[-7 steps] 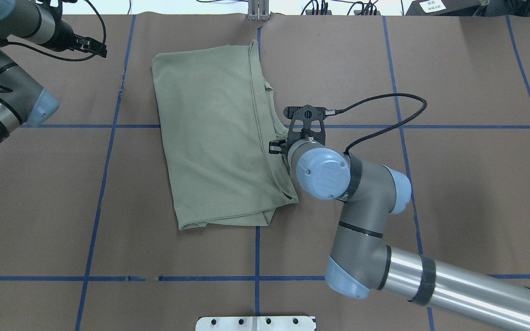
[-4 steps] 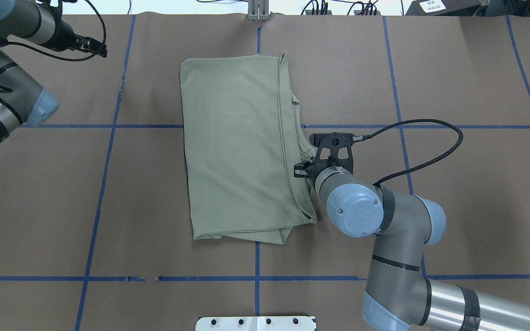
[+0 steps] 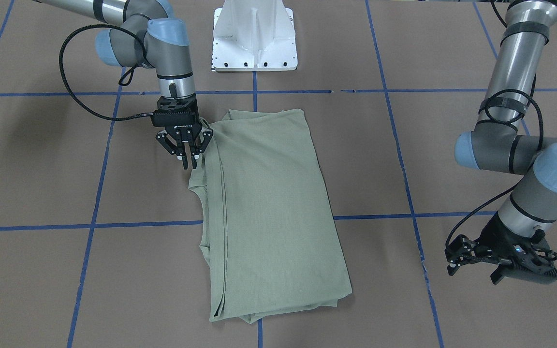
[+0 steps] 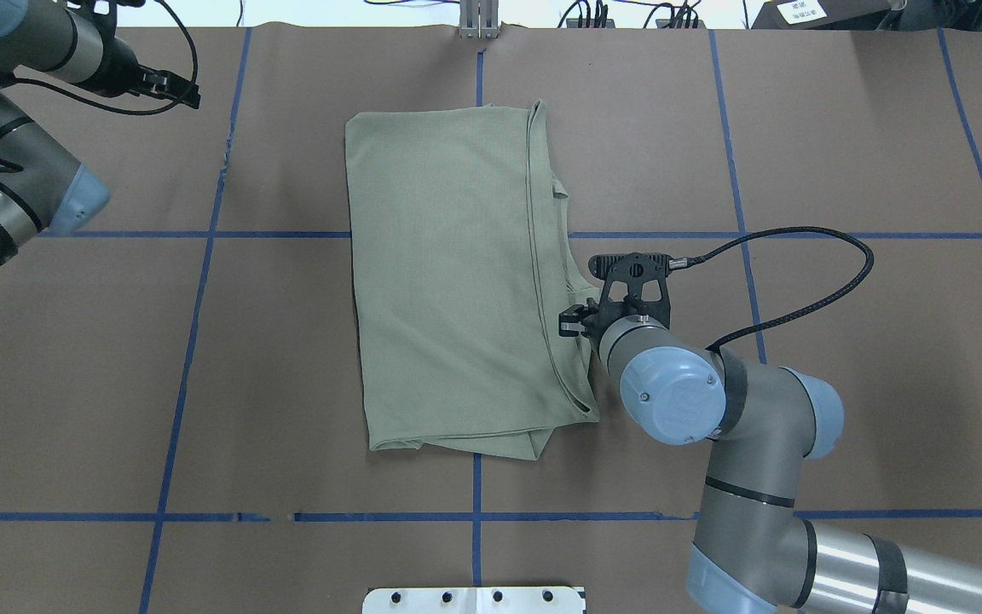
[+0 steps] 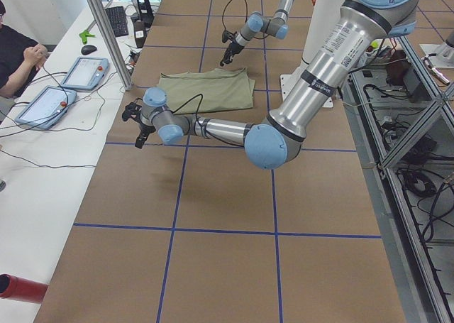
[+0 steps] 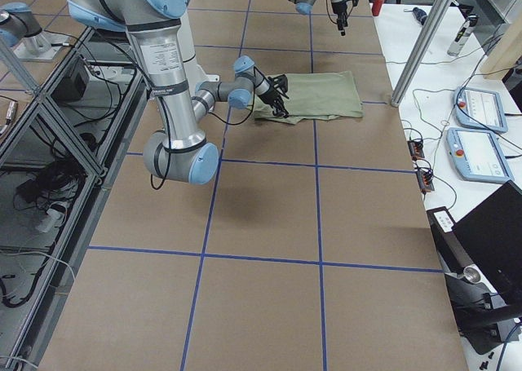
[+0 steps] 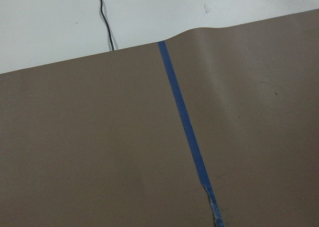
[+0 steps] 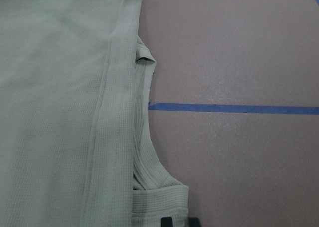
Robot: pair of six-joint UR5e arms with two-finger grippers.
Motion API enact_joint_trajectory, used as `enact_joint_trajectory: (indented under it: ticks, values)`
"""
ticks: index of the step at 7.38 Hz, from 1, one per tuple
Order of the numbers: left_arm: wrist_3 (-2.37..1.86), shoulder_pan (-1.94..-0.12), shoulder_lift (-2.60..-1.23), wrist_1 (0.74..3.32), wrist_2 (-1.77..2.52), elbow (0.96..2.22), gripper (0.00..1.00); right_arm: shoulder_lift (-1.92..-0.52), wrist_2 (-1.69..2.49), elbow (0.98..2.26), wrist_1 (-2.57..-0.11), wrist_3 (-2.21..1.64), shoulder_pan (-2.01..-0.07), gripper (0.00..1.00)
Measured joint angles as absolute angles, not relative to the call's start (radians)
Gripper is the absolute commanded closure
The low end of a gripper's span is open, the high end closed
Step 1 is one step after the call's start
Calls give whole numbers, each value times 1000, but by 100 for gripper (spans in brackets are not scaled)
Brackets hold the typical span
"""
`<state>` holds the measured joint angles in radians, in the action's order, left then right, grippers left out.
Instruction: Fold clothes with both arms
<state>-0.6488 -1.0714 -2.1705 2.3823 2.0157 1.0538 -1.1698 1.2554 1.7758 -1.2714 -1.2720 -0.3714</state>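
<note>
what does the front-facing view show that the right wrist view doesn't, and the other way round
Only the front-facing view: the whole folded shirt, the left gripper hanging well off to one side of it, and the white base pedestal. Only the right wrist view: the waffle knit up close and the stacked ribbed neckline edges right by the fingertips. Both: the right gripper at the shirt's neckline edge, blue tape lines and the brown table cover.

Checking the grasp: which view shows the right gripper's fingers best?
Front-facing: the right gripper is unobstructed, fingers nearly together at the shirt edge. Overhead: wrist hides most of it. Right wrist: only fingertips at the frame's bottom. Side views: too small.
</note>
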Motion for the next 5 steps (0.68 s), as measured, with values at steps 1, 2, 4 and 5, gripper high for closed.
enact_joint_trajectory:
  ticks: [1, 2, 4, 5]
  values:
    - [-649, -1071, -2171, 2382, 2017, 1054, 0, -1137, 1338, 1783, -1333, -1260, -404, 0]
    - [-649, -1071, -2170, 2382, 2017, 1054, 0, -1066, 1411, 1778, -1437, -1240, -430, 0]
    - [-648, -1071, -2169, 2381, 2017, 1054, 0, -915, 1530, 1745, -1656, -1161, -445, 0]
    - [-648, -1070, -2167, 2382, 2017, 1054, 0, -882, 1596, 1722, -1709, -1111, -446, 0]
